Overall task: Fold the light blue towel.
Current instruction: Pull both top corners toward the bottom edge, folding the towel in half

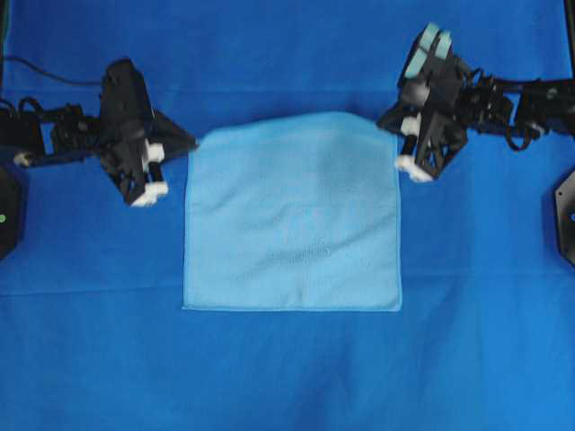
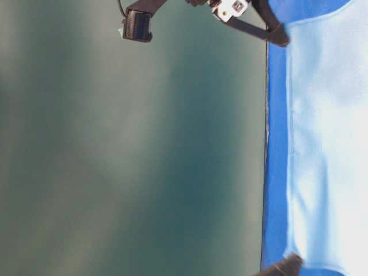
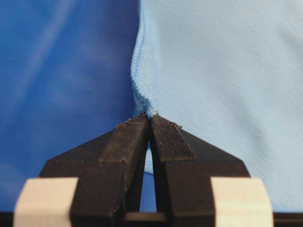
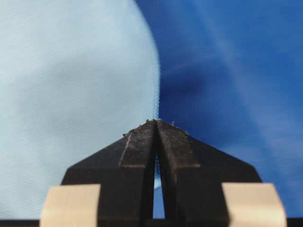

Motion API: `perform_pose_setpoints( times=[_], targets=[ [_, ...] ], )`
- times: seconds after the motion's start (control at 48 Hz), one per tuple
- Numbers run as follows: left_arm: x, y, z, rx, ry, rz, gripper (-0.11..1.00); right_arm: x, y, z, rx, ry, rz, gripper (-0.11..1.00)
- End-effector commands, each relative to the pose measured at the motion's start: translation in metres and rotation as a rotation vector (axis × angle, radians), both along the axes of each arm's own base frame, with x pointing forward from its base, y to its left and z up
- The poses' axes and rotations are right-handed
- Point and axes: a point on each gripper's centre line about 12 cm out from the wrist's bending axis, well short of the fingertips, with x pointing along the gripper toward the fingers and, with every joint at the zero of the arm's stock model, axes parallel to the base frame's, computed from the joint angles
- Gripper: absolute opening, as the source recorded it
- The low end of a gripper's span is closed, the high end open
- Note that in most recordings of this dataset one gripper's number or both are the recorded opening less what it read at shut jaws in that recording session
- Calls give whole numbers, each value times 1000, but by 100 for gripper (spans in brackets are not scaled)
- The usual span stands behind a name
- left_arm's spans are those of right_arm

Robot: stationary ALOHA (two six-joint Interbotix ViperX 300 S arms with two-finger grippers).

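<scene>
The light blue towel point(image 1: 292, 224) lies spread out in the middle of the royal-blue table covering point(image 1: 287, 377). Its far edge bows up between my two grippers. My left gripper point(image 1: 191, 142) is at the towel's far left corner. In the left wrist view this gripper point(image 3: 150, 116) is shut, with the stitched hem of the towel point(image 3: 222, 71) pinched at its tips. My right gripper point(image 1: 382, 118) is at the far right corner. In the right wrist view it point(image 4: 157, 121) is shut too, and the edge of the towel point(image 4: 71, 94) runs into its tips.
The table covering reaches to every side of the overhead view. Dark arm mounts sit at its left edge point(image 1: 5, 215) and right edge point(image 1: 566, 215). A black cable point(image 1: 45, 74) trails at the far left. The table-level view is turned sideways and shows the towel point(image 2: 328, 144) against a green wall point(image 2: 132, 149).
</scene>
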Motion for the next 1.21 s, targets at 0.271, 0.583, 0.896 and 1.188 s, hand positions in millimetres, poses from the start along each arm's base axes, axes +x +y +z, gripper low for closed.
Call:
perform_pose_setpoints(
  times=[0.271,0.583,0.896,1.188],
  targets=[
    [-1,-62,-4,-21,45,-207,1,9,79,0,135,-10,122,0],
    [-4,-122,-6,-95,52,-365,1,8,144,-2,270,-5,196,0],
    [-1,-151,-5,-143,52,-421,1,8,183,-3,304,14,281,0],
    [8,-168,-5,-141,85,-464,1,5,195,-5,306,25,319,0]
  ],
)
